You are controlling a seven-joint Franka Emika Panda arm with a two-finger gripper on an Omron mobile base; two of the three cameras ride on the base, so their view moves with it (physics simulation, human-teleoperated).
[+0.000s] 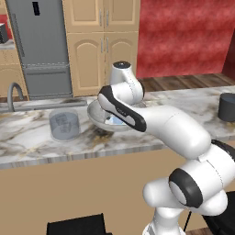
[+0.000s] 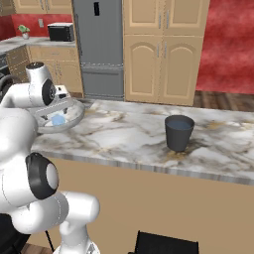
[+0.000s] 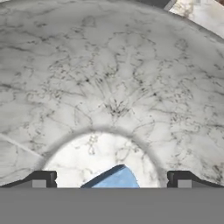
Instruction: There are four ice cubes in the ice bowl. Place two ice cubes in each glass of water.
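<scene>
Marble worktop (image 2: 129,134): carries bowl and both tumblers.
Ice bowl (image 3: 109,78): directly under the jaws.
Jaws: wide apart, holding nothing, fingertips (image 3: 41,179) low inside the bowl.
Ice cube (image 3: 114,179): pale blue, between the fingertips.
Translucent glass (image 1: 64,124): beside the bowl.
Charcoal glass (image 2: 178,131): well apart from the jaws.

We see a glossy white arm (image 1: 183,137) of rounded tubular segments, black bands at its joints, a grey-capped wrist, and small dark fingers (image 3: 40,179).

Both base views look forward over the counter (image 1: 27,142), sharing the ice bowl (image 2: 74,116); hand view close inside it
</scene>
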